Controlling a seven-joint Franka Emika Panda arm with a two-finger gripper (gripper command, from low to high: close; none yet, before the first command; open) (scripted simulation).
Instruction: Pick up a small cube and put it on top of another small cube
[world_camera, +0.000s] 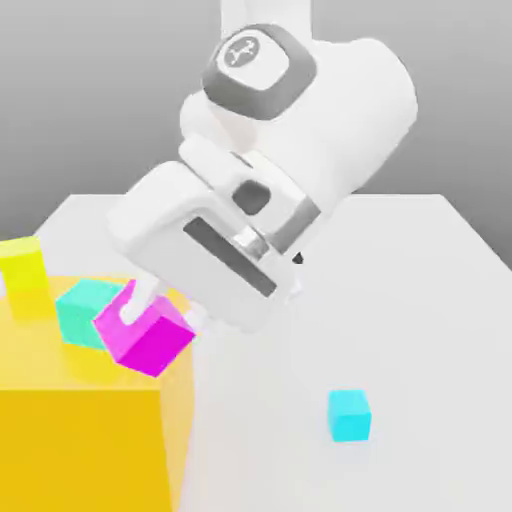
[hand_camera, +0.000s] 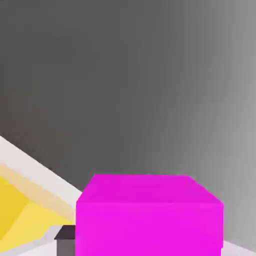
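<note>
You have the gripper (world_camera: 163, 318) pinching the magenta cube (world_camera: 150, 335), one white finger (world_camera: 137, 304) lying across its near side in the exterior view; the cube is tilted, its edges slanting along with the hand, and it is held up off the table. In the hand view you see the cube's bright, plain faces up close, with a dark piece of the gripper just beside it.

Above the grip, your white hand leans steeply, with a long dark slot along its casing; farther up the arm (world_camera: 345, 110), a round cap ringed in grey carries a small dark emblem (world_camera: 241, 51), and you can't read any lettering in it.

Next to the magenta cube in the exterior view, you find the teal cube (world_camera: 84, 314), partly hidden behind it; you can't tell whether the two touch. The teal cube sits on the large orange-yellow block (world_camera: 80, 440) at the exterior view's left; farther left on that same block stands the small yellow block (world_camera: 23, 265).

Out toward the exterior view's right, your cyan cube (world_camera: 349, 416) rests upright on the pale table (world_camera: 440, 330), well apart from the large block; its faces are plain, and nothing is stacked on it.
</note>
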